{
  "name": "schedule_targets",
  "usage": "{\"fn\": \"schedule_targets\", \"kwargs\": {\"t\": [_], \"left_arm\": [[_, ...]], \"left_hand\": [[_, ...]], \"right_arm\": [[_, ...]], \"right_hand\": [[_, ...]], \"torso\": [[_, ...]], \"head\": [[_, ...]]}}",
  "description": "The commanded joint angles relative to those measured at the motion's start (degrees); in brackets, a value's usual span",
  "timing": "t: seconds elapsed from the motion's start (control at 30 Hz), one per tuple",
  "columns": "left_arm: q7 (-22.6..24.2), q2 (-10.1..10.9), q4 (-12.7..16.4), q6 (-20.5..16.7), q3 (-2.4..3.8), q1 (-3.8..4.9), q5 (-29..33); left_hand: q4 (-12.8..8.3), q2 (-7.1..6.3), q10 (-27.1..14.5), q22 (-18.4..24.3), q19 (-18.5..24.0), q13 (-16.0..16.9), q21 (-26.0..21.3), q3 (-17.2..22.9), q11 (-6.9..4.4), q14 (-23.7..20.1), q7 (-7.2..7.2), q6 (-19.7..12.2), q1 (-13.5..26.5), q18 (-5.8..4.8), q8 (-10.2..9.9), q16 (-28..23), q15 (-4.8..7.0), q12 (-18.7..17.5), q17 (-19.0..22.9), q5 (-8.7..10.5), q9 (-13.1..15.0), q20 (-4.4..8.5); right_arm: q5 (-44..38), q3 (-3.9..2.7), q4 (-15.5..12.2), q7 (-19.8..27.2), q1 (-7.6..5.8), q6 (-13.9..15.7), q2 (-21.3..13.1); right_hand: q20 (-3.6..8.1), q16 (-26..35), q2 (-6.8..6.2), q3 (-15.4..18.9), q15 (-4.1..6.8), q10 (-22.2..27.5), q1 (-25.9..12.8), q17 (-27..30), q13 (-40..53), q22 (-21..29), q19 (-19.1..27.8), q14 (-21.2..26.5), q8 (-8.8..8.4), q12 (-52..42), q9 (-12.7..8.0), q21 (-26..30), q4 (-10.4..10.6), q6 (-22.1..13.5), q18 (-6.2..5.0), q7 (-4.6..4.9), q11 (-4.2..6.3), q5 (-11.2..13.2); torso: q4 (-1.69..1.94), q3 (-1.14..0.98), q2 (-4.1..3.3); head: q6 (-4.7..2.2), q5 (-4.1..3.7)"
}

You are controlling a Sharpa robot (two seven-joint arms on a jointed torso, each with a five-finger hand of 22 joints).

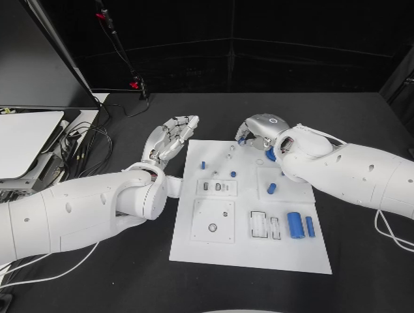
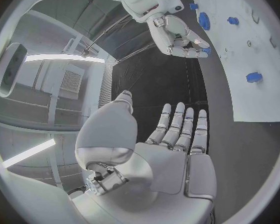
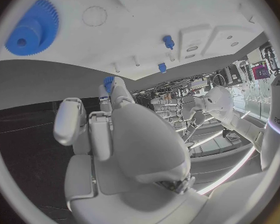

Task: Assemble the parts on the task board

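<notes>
Task board [image 1: 253,251]: flat white rectangular plate, mid-table, with shallow recessed outlines.
Parts: two smooth blue cylinders [image 1: 296,225] lying near its right edge; a toothed blue gear [image 3: 33,27] under the right wrist.
Left hand [image 1: 172,138]: fingers straight and apart, holding nothing, beside the board's far-left corner.
Right hand [image 1: 253,134]: curled at the far edge, pinching a small blue piece [image 3: 108,80].

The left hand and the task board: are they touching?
Apart. In the left wrist view the left hand lies open over black table, with a dark gap between it and the task board.

blue pegs [image 1: 218,169] upright on task board [image 1: 249,251], black table [image 1: 122,274] around it bare
</notes>
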State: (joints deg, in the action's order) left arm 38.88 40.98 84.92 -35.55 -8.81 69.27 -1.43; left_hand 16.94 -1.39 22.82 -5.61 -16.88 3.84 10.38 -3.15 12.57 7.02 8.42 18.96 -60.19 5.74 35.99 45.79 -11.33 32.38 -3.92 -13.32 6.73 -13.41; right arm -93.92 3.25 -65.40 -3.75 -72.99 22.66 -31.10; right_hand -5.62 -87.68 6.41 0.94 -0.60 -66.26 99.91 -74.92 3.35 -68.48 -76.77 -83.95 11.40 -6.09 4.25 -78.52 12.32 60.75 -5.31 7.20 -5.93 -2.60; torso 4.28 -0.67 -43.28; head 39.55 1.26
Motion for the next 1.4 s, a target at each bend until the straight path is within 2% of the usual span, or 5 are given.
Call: {"fn": "schedule_targets", "kwargs": {"t": [0.03,0.43,0.6,0.97,1.4], "left_arm": [[18.69,0.07,0.09,0.56,0.07,0.10,-0.45],[18.58,0.02,-0.04,0.65,0.07,0.10,-0.45],[18.45,0.06,-0.10,0.75,0.07,0.10,-0.45],[18.24,0.01,-0.13,0.75,0.07,0.10,-0.45],[17.92,0.12,-0.13,0.78,0.07,0.10,-0.45]], "left_hand": [[-0.09,0.36,-0.10,-0.05,-0.02,-0.02,0.27,0.19,0.37,0.07,7.09,0.57,-0.04,0.45,0.30,0.26,-0.28,0.36,0.10,-0.30,-0.04,-0.30],[-0.10,0.56,-0.08,-0.09,-0.03,-0.03,0.35,0.23,0.43,0.09,7.14,0.58,-0.19,0.43,0.33,0.32,-0.34,0.43,0.10,-0.37,-0.12,-0.33],[-0.10,0.56,-0.08,-0.09,-0.03,-0.03,0.35,0.23,0.43,0.09,7.14,0.58,-0.19,0.43,0.33,0.32,-0.34,0.43,0.10,-0.37,-0.12,-0.33],[-0.11,0.92,-0.09,-0.11,0.05,-0.04,0.42,0.28,0.51,0.09,7.23,0.59,-0.39,0.39,0.38,0.38,-0.42,0.50,0.12,-0.45,-0.25,-0.37],[-0.11,1.12,-0.11,-0.13,0.08,-0.05,0.46,0.29,0.56,0.07,7.27,0.59,-0.45,0.37,0.41,0.41,-0.47,0.54,0.13,-0.47,-0.32,-0.39]], "right_arm": [[1.33,-0.08,0.27,1.73,-0.13,0.52,0.42],[1.51,-0.08,2.40,2.51,-0.10,-0.21,2.40],[1.73,-0.08,3.02,2.39,-0.10,-0.27,2.83],[1.93,-0.07,3.89,2.10,-0.08,-1.86,3.69],[2.05,-0.05,6.10,1.32,0.01,-4.19,5.01]], "right_hand": [[-0.24,0.09,-0.60,-0.44,0.15,-1.90,0.27,-4.96,0.07,-0.07,-0.38,-4.35,-0.43,0.40,-0.06,-0.36,-0.05,0.11,0.49,0.37,1.49,-0.20],[-0.40,0.10,-0.89,-0.80,-0.04,-2.00,0.31,-4.95,0.07,-0.12,-0.37,-4.34,-0.96,1.07,-0.20,-0.34,0.19,-0.05,0.49,0.52,1.31,-0.22],[-0.45,0.12,-0.95,-0.92,-0.07,-2.00,0.30,-4.89,0.07,-0.10,-0.35,-4.33,-1.11,1.27,-0.23,-0.33,0.28,-0.09,0.49,0.58,1.25,-0.22],[-0.62,0.11,-1.03,-1.33,-0.21,-1.90,0.21,-4.93,0.06,-0.11,-0.33,-4.33,-1.60,1.93,-0.31,-0.29,0.64,-0.23,0.48,0.74,1.06,-0.22],[-0.76,0.10,-1.10,-1.65,-0.30,-1.75,0.14,-4.97,0.07,0.02,-0.23,-4.33,-2.01,2.34,-0.36,-0.20,0.91,-0.42,0.44,0.79,0.96,-0.22]], "torso": [[0.14,-0.06,-0.37],[0.25,-0.03,-0.29],[0.11,-0.01,-0.26],[0.30,-0.01,-0.33],[-0.03,0.04,-0.24]], "head": [[0.04,0.02],[0.32,-0.26],[0.37,-0.04],[0.64,0.00],[1.05,0.25]]}}
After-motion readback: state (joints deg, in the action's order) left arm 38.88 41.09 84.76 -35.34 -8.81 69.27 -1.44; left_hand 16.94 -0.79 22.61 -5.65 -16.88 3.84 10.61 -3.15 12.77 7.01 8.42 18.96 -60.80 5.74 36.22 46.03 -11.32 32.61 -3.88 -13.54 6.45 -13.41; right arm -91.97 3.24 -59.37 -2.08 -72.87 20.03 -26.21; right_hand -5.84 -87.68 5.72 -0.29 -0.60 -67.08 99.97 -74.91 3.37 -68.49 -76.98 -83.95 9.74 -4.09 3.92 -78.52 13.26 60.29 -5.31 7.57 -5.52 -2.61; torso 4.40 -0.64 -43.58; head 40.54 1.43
